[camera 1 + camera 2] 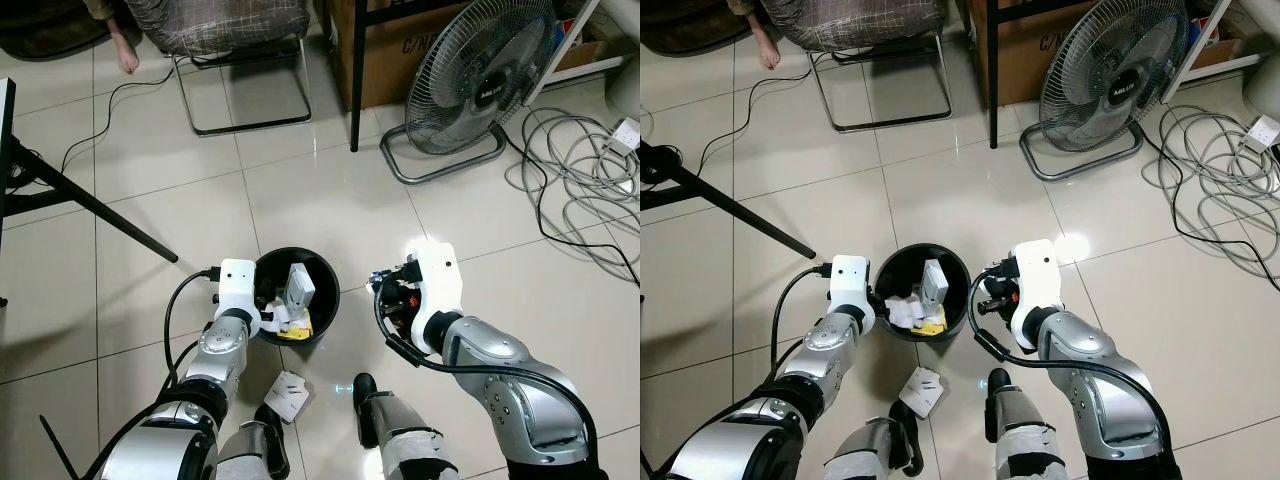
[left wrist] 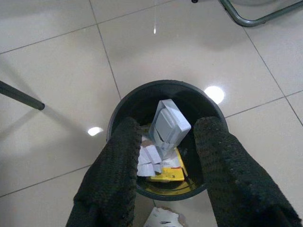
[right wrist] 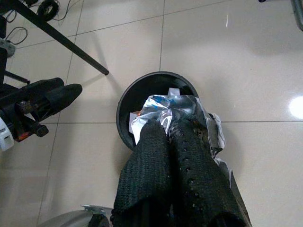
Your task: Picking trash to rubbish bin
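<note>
I stand over the bin (image 1: 325, 275), a small black one on the tiled floor, with both arms bent in toward it. My right pincer (image 3: 173, 130) is squeezed tight on a crumpled foil wrapper (image 3: 177, 111), the two fingers pressed together with the foil bunched past their tips. I hold it just beside the bin's rim, on my right, so that a short move to the left should put it over the opening before I let go; from the head views I judge it is not yet above the mouth.

My left pincer (image 2: 163, 142) hangs spread wide and empty at the bin's near edge, its fingers (image 2: 118, 161) either side of what lies inside: a grey carton (image 2: 168, 125) standing on end, white paper scraps (image 2: 149, 158) and something yellow (image 2: 168, 174) beneath. Open like that, it looks finished with its own drop.

One more piece of trash, a white card (image 1: 289, 392), lies on the floor between my feet, near the bin. It would be the next pick.
</note>
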{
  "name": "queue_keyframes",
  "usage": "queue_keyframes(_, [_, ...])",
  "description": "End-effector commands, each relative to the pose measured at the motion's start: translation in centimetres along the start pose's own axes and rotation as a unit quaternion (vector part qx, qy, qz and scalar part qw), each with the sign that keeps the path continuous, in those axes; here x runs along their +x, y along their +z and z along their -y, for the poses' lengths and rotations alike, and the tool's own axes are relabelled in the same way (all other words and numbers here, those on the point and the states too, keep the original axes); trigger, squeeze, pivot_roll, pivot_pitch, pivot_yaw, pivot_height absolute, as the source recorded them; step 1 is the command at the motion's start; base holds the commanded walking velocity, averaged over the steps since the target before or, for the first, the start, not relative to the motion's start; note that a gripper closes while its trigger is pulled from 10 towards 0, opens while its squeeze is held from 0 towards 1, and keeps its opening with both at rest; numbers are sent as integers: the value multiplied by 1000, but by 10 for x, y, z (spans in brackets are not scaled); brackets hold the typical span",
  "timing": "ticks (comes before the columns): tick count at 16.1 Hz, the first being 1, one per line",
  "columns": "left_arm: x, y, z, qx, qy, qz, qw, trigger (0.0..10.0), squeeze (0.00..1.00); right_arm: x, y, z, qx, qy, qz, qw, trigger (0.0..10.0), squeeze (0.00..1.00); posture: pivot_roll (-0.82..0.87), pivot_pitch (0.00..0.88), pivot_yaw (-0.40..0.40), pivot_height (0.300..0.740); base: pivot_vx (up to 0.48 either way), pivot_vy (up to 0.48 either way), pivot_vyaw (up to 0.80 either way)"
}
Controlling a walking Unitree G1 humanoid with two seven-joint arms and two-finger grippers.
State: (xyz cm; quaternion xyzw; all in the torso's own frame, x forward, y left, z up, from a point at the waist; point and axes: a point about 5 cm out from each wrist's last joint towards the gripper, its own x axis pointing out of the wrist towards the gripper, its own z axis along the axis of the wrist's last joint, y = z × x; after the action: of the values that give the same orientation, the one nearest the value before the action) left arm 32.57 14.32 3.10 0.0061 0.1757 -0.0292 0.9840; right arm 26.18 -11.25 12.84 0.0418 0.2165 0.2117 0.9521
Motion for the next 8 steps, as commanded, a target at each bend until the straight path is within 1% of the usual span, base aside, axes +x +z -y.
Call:
queue_keyframes(1, [-4, -13, -3, -3, 9, -21, 1000, 10000, 1000, -1, -2, -2, 7, 7, -6, 1000, 10000, 0, -337, 374, 69, 740, 0, 0, 0])
queue_keyframes(5, [-5, -14, -5, -2, 7, -21, 1000, 10000, 1000, 0, -4, -2, 7, 7, -8, 1000, 10000, 0, -332, 372, 68, 740, 0, 0, 0])
queue_keyframes(6, [-6, -14, -7, 6, 3, -17, 1000, 10000, 1000, 1, -6, 2, 5, 6, -11, 1000, 10000, 0, -297, 372, 72, 740, 0, 0, 0])
queue_keyframes(7, [-6, -14, -7, 6, 3, -17, 1000, 10000, 1000, 1, -6, 2, 5, 6, -11, 1000, 10000, 0, -297, 372, 72, 740, 0, 0, 0])
queue_keyframes(8, [-11, -15, -21, 21, -6, -4, 1000, 10000, 1000, 11, -9, 11, 4, -2, -17, 1000, 10000, 0, -246, 370, 78, 740, 0, 0, 0])
